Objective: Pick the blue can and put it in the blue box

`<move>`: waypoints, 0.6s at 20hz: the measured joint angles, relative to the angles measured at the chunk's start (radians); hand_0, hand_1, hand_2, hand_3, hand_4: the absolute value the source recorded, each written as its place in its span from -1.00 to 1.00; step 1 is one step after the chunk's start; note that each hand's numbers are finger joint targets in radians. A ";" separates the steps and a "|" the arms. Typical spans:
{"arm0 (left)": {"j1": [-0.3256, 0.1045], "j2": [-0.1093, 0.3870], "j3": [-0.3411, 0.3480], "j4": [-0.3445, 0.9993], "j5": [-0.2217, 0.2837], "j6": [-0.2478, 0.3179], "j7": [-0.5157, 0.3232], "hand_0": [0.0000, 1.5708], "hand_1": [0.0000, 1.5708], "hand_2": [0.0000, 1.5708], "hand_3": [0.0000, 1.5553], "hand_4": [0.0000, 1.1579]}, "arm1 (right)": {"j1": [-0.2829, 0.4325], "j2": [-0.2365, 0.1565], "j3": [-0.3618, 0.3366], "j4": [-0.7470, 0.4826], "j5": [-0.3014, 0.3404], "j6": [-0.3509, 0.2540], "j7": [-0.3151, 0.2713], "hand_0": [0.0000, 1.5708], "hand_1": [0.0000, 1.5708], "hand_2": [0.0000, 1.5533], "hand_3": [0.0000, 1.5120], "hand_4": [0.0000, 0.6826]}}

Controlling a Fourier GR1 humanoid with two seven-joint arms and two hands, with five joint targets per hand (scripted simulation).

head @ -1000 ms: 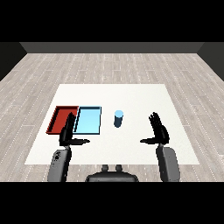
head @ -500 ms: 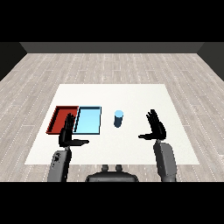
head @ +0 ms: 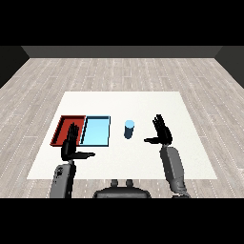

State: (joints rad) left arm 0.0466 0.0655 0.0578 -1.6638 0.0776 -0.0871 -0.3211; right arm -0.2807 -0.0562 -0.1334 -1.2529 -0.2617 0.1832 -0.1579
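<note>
A small blue can [head: 129,129] stands upright on the white table, just right of the light blue tray [head: 96,131]. My right hand [head: 162,131] is raised to the right of the can, apart from it, fingers straight and thumb pointing toward it; it is open. My left hand [head: 71,145] hovers near the front edges of the trays, fingers straight, thumb out to the right, holding nothing.
A red tray [head: 68,130] lies against the left side of the light blue tray. The white table [head: 124,105] stretches behind and to the right of the can. Wooden floor surrounds it.
My right hand has moved forward and left, closer to the can. The left hand has shifted slightly to the left, and the can has stayed put.
</note>
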 measured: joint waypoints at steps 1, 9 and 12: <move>0.001 -0.004 -0.004 0.001 -0.008 0.004 -0.005 -1.00 -1.00 -1.00 -1.00 -1.00 | -0.014 0.007 0.001 0.021 0.001 -0.008 -0.006 -1.00 -1.00 -1.00 -1.00 -1.00; 0.005 -0.002 -0.002 0.003 -0.016 -0.001 -0.012 -1.00 -1.00 -1.00 -1.00 -1.00 | -0.117 0.033 -0.004 0.210 0.000 -0.043 -0.074 -1.00 -1.00 -1.00 -1.00 -1.00; 0.005 -0.008 -0.007 -0.021 -0.012 0.002 0.013 -1.00 -1.00 -1.00 -1.00 -1.00 | -0.155 0.044 0.009 0.253 0.000 -0.069 -0.083 -1.00 -1.00 -1.00 -1.00 -1.00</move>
State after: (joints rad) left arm 0.0518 0.0580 0.0508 -1.6845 0.0652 -0.0854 -0.3086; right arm -0.4359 -0.0124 -0.1246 -0.9996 -0.2619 0.1141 -0.2410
